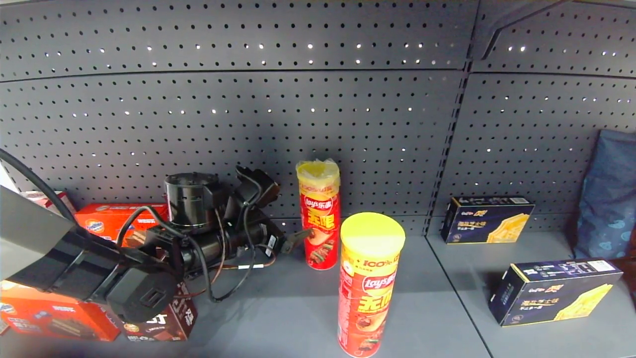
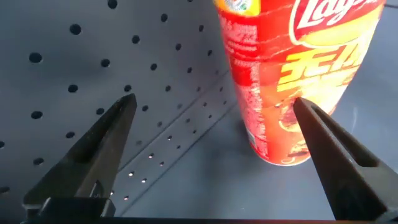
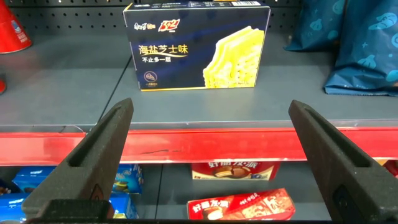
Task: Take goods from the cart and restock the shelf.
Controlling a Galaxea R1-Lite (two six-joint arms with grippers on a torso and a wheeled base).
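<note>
Two red chip cans with yellow lids stand on the grey shelf [image 1: 278, 303]: one at the back [image 1: 318, 214] by the pegboard, one nearer the front [image 1: 370, 288]. My left gripper [image 1: 294, 236] lies low on the shelf just left of the back can [image 2: 292, 81], open, with nothing between its fingers [image 2: 93, 162]; the can stands beyond them, off to one side. My right gripper [image 3: 211, 130] is open and holds nothing, in front of the shelf's red edge [image 3: 199, 149], facing a dark blue cracker box [image 3: 196, 46].
Orange boxes [image 1: 117, 221] [image 1: 49, 313] and a brown box [image 1: 166, 318] crowd the shelf's left end under my left arm. Two dark blue boxes [image 1: 489, 219] [image 1: 554, 291] and a blue bag [image 1: 608, 199] sit right of the shelf seam. More boxes [image 3: 233, 205] fill the lower shelf.
</note>
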